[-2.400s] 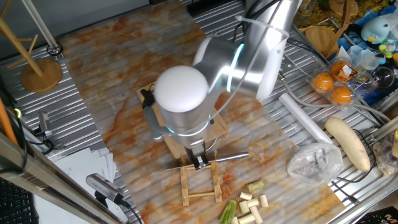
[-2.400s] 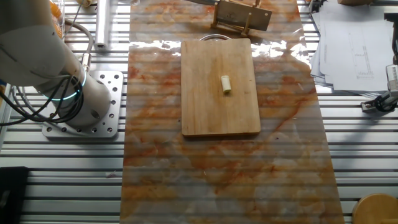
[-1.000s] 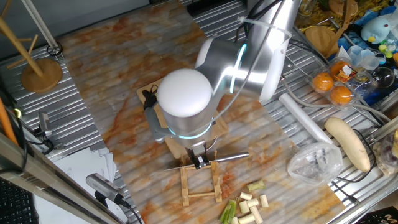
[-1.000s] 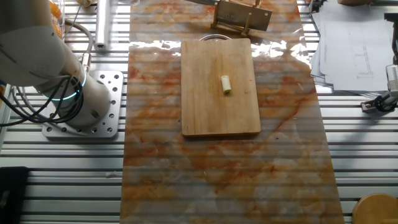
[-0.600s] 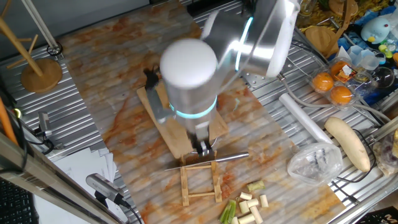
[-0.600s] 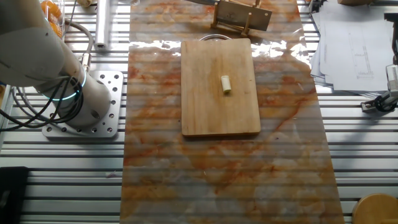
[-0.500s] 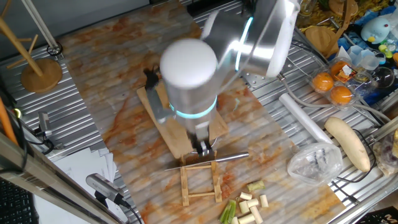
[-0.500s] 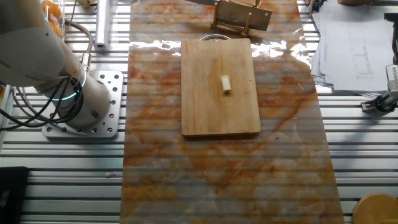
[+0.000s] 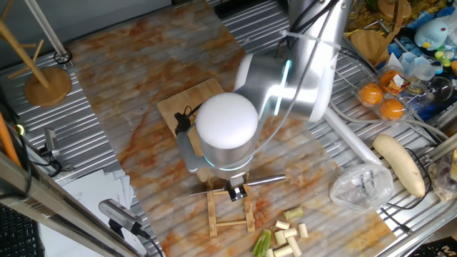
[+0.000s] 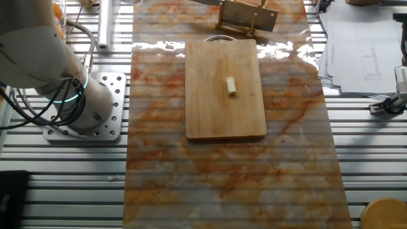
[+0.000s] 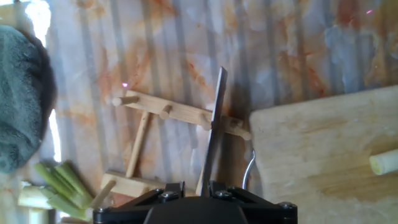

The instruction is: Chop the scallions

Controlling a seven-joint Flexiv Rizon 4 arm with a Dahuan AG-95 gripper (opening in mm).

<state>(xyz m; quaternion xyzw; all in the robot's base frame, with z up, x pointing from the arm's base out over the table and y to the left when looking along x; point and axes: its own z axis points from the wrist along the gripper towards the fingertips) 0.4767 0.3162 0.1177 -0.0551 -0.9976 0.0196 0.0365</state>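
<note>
Wooden rack (image 11: 166, 112) holds the knife (image 11: 213, 130); pincer (image 11: 189, 184) is above it.

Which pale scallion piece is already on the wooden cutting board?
The single short cream scallion segment lying alone mid-board on the wooden cutting board. The other scallion pieces sit heaped on the mat beside the wooden rack.

The gripper (image 11: 191, 185) is closing on a knife (image 11: 212, 130), whose blade is pointing straight ahead across a wooden rack (image 11: 163, 140). Scallions (image 11: 55, 186) are lying far left; one segment (image 11: 384, 161) is resting on the cutting board (image 11: 323, 143) at right.
</note>
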